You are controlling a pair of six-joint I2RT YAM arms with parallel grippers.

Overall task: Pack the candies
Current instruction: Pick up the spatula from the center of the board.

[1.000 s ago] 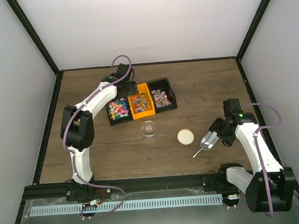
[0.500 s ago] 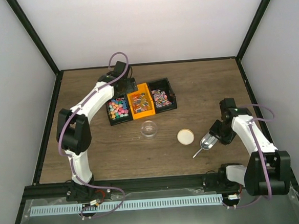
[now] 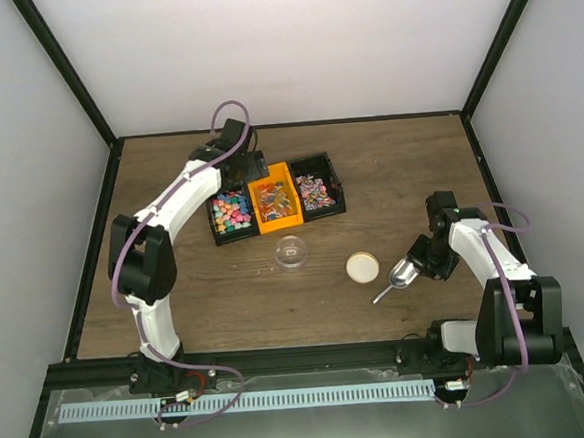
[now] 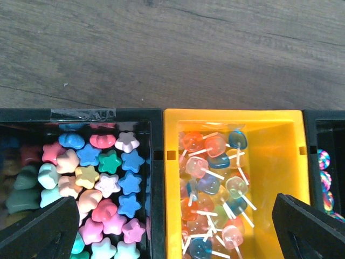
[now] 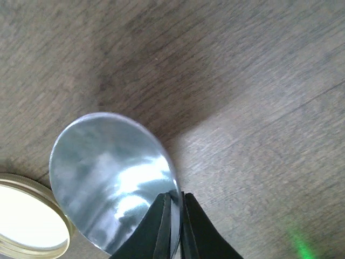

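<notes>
The right end effector (image 5: 173, 208) was clenched on the thin rim of a smooth, shiny metal scoop (image 5: 108, 172) low over the grained wooden table (image 5: 259, 81). So slight a pinch could let it twist or slip. The left end effector (image 4: 172, 226) hung released above the candies (image 4: 102, 178): matte pastel stars and glossy lollipops in plastic bins (image 4: 299, 162).

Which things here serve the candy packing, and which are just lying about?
Serve the job: small colourful candies; black and yellow plastic bins; clear round jar; cream round lid; shiny metal scoop in the right fingers.
Lying about: clear tape strip on the black bin's rim.
</notes>
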